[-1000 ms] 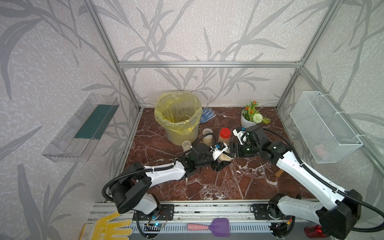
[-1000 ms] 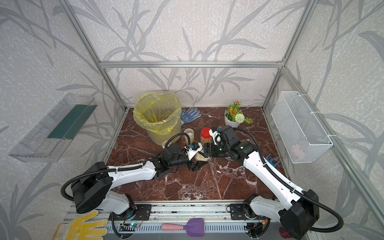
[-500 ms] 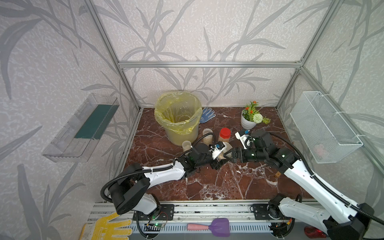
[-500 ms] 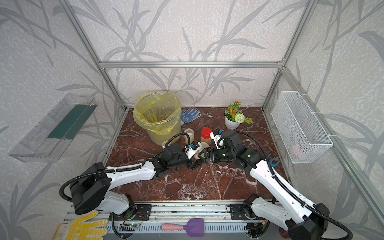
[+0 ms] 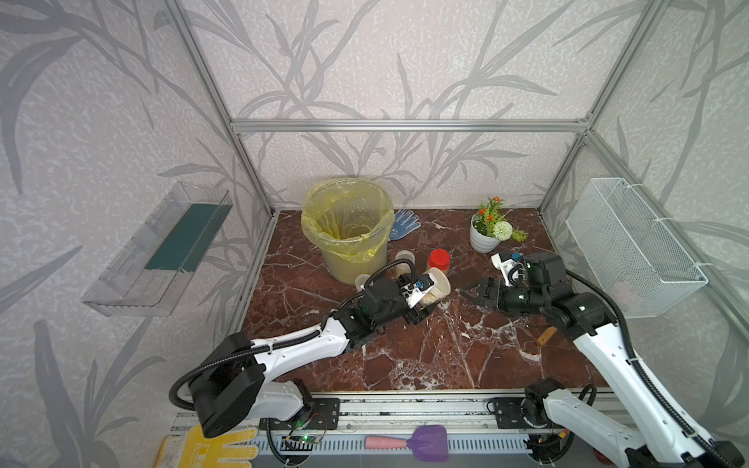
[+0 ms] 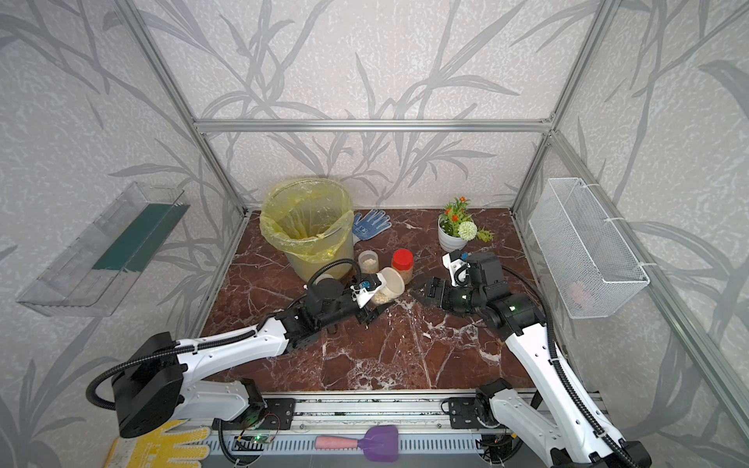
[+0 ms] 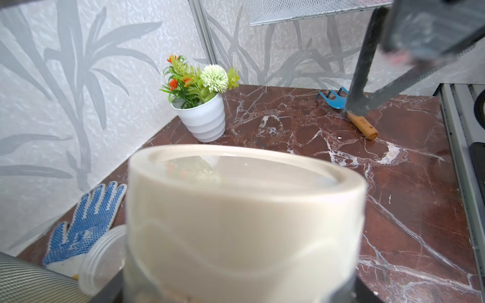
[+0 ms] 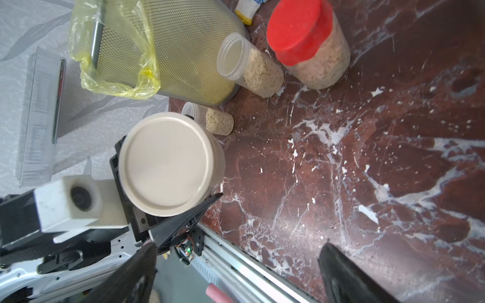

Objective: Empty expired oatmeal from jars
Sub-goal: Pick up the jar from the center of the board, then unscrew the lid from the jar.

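One squat jar (image 5: 437, 285) of oatmeal (image 6: 380, 299), near the bucket (image 5: 353, 263) on its front side, sits tilted in my left pincer (image 5: 424, 304), clamped around its body. My right pincer (image 5: 467, 294) gapes wide, empty, facing the beige lid (image 8: 168, 162). I should centre on the lid, close evenly, then twist.
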Available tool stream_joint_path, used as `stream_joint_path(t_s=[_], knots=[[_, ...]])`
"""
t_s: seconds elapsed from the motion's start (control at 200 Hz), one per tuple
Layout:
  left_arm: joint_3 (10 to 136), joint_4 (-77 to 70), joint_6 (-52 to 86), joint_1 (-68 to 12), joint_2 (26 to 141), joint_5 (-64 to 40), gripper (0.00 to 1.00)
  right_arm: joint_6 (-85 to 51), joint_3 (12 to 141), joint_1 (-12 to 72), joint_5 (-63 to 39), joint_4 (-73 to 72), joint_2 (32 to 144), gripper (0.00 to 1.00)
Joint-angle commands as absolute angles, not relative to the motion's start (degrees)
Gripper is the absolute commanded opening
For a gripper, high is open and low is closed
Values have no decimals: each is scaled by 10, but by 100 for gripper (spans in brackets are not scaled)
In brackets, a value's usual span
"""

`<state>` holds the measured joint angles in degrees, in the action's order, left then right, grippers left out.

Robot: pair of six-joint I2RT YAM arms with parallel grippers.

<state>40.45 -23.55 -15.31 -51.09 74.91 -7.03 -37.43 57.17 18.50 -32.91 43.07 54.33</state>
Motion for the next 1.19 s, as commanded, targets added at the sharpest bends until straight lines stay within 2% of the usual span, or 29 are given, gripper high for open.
stream_joint_path(t_s=[0.0, 0.22, 0.565, 1.19], knots=[[405, -247, -207, -514, 728, -52, 17, -421, 615, 182, -391, 451, 568, 96], [404, -249, -217, -516, 735, -59, 17, -439, 691, 186, -376, 480, 619, 97], [400, -269, -216, -523, 742, -64, 16, -407, 766, 259, -331, 517, 724, 99], [404, -270, -211, -530, 740, -73, 13, -371, 796, 305, -327, 528, 782, 100]])
